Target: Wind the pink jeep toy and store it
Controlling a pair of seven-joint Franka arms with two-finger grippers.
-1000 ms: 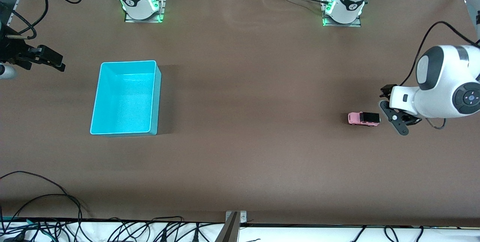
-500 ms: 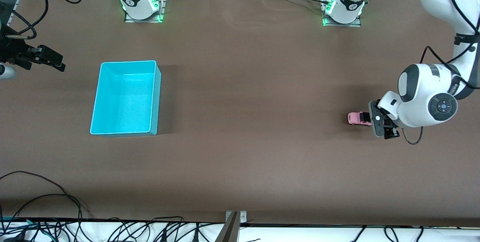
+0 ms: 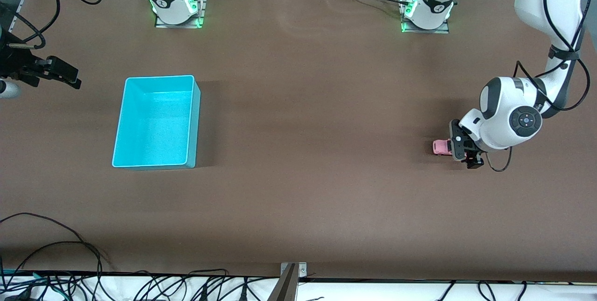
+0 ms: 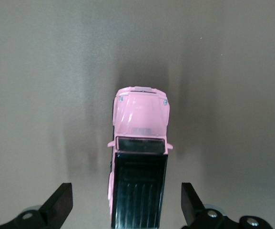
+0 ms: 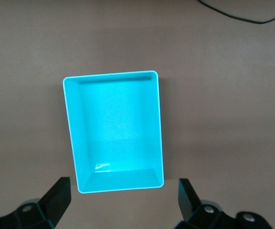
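While its jaws stand wide, holding nothing, the left gripper [image 3: 461,149] straddles the small boxy pink jeep toy with a black roof [image 4: 138,162] at mid-right of the front view, probably lining up a grasp. At that view's upper left edge, the right gripper [image 3: 56,73] waits open near the turquoise plastic bin [image 3: 119,123], likely the toy's destination.
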